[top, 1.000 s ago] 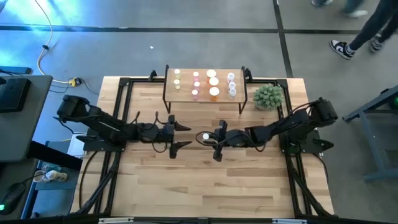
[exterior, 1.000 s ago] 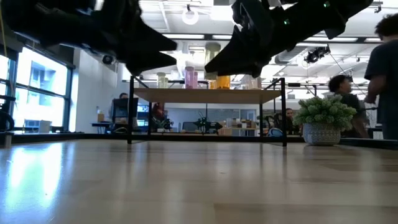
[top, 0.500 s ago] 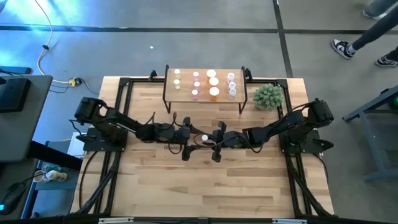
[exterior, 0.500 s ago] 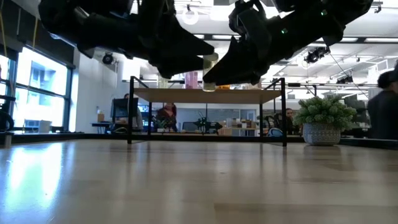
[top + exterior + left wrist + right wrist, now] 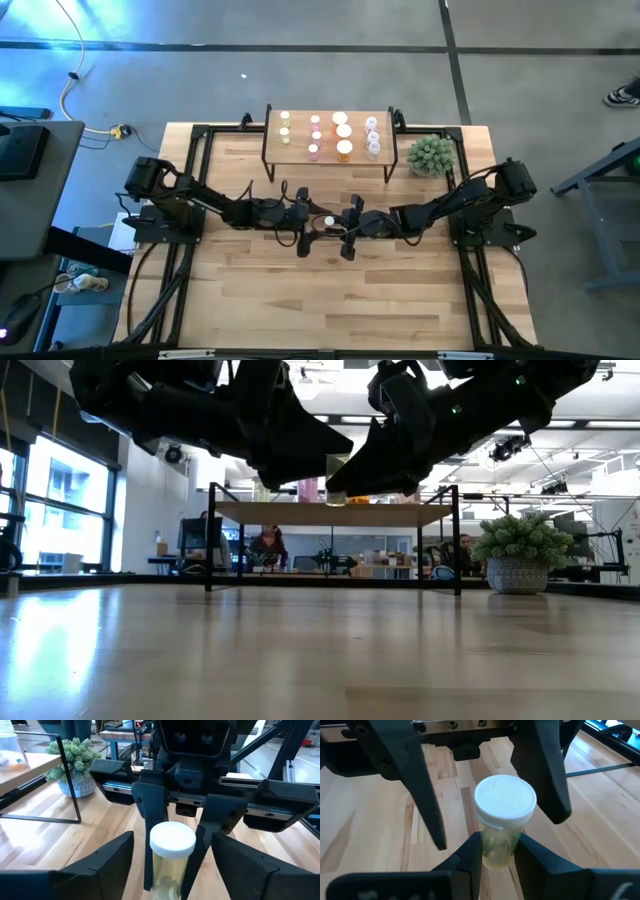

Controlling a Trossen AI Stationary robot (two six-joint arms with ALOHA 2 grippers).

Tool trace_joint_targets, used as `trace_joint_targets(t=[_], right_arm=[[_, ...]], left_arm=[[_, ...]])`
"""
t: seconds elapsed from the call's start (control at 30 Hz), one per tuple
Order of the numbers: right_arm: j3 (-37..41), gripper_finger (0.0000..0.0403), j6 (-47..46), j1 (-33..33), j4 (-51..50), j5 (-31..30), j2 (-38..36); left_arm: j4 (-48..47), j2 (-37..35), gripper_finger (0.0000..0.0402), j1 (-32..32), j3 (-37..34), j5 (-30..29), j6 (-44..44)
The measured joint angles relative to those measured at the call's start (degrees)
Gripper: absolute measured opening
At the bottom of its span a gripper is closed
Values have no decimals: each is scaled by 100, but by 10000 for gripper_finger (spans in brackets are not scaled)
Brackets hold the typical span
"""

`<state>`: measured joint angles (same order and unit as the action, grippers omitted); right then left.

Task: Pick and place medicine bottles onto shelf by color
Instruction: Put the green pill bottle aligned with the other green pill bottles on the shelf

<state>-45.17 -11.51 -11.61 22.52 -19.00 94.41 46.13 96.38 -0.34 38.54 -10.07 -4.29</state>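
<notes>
A small medicine bottle (image 5: pixel 503 827) with a pale yellowish translucent body and a ribbed white screw cap is held upright above the tabletop (image 5: pixel 330 300), near the middle of the high view; faint tablets can be made out inside it in the left wrist view. Its body is clamped just below the cap between the two dark fingers of the right gripper (image 5: pixel 344 225), which is reached in from the right side of the frame. The left gripper (image 5: pixel 303 224) is positioned on the other side of the bottle, its fingers spread wide to either side of the cap without contact being seen.

In the low view the bottle is seen raised well clear of the table, at about the height of the shelf board. The shelf (image 5: pixel 328 147), a light-wood board on thin black legs, is placed at the upper centre of the high view, and rows of yellowish, pink, orange and clear bottles are set on it. A small potted plant (image 5: pixel 431 154) is placed just right of the shelf.
</notes>
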Motion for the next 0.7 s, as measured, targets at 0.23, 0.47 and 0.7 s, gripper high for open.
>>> trace_joint_targets(t=[0.23,0.47,0.7], right_arm=[[0,82,0,-1,0,2,0],[0,82,2,-1,0,9,0],[0,82,4,-1,0,20,0]], left_arm=[[1,0,203,0,-2,109,2],[2,0,155,-7,-2,111,123],[0,0,115,-7,-4,108,151]])
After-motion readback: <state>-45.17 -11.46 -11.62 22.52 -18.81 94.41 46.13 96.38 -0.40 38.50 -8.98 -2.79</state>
